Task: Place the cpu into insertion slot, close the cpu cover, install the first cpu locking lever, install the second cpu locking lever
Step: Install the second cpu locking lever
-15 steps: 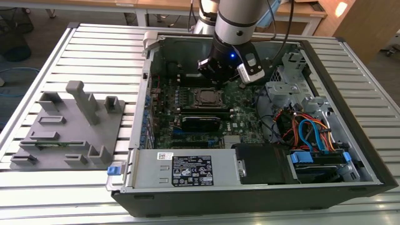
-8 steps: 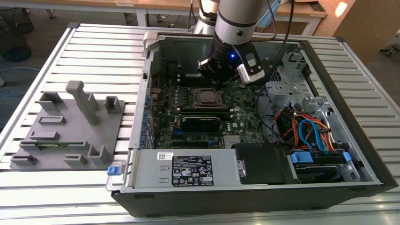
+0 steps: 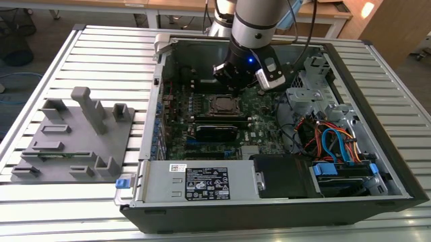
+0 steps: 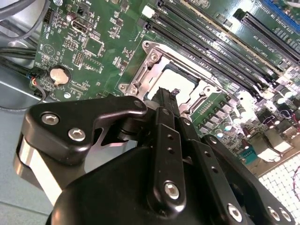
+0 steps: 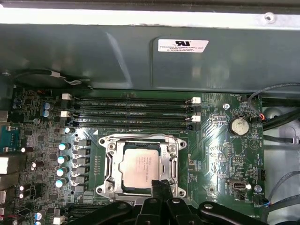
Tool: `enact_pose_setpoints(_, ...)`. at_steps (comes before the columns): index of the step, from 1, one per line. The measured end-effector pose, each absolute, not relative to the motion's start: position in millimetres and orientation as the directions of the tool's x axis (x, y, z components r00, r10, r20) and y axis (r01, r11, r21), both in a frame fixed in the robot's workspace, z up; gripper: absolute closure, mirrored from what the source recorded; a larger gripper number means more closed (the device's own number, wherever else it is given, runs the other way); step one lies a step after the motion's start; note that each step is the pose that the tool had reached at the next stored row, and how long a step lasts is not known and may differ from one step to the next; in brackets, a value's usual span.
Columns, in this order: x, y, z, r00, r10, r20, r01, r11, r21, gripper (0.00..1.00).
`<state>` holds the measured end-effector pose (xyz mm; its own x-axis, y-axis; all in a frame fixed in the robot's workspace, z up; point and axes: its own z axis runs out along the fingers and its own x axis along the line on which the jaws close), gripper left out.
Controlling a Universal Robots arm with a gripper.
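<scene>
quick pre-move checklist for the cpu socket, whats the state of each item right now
1. cpu seated in the insertion slot, lying flat: ok.
2. cpu cover down around the chip: ok, as far as the first wrist view shows.
3. Locking levers latched: cannot tell.
4. tool over the socket's edge, near the chip: ok.
5. Tool carrying nothing: ok, nothing shows at its tip.
6. Memory slots beside the socket free of the tool: ok.

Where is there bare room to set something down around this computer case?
The slatted table is bare behind the grey fixture tray, and along the exterior view's right of the computer case. Inside it is crowded: gripper over the cpu, cables beside.
</scene>
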<state>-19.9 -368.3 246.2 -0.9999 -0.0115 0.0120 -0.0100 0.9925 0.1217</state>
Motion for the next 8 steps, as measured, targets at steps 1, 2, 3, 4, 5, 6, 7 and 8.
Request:
enact_pose_setpoints(1, -19.8, -369.3, 246.2, -1.0, -0.012, 0.012, -0.01, 0.993, 0.121, 0.9)
enact_pose_setpoints(2, -19.8, -370.9, 246.2, -1.0, -0.012, 0.012, -0.01, 0.993, 0.121, 0.9)
enact_pose_setpoints(3, -19.8, -372.9, 246.2, -1.0, -0.011, 0.012, -0.01, 0.993, 0.12, 0.9)
enact_pose_setpoints(4, -19.7, -374.6, 246.2, -1.0, -0.011, 0.013, -0.01, 0.993, 0.12, 0.9)
enact_pose_setpoints(5, -19.6, -376.4, 246.0, -1.0, -0.011, 0.014, -0.01, 0.993, 0.12, 0.9)
enact_pose_setpoints(6, -19.6, -377.7, 245.3, -1.0, -0.012, 0.017, -0.01, 0.993, 0.12, 0.9)
enact_pose_setpoints(7, -19.6, -378.7, 244.1, -1.0, -0.012, 0.021, -0.009, 0.993, 0.12, 0.9)
enact_pose_setpoints(8, -20.4, -379.1, 243.0, -1.0, -0.012, 0.024, -0.009, 0.993, 0.121, 0.9)
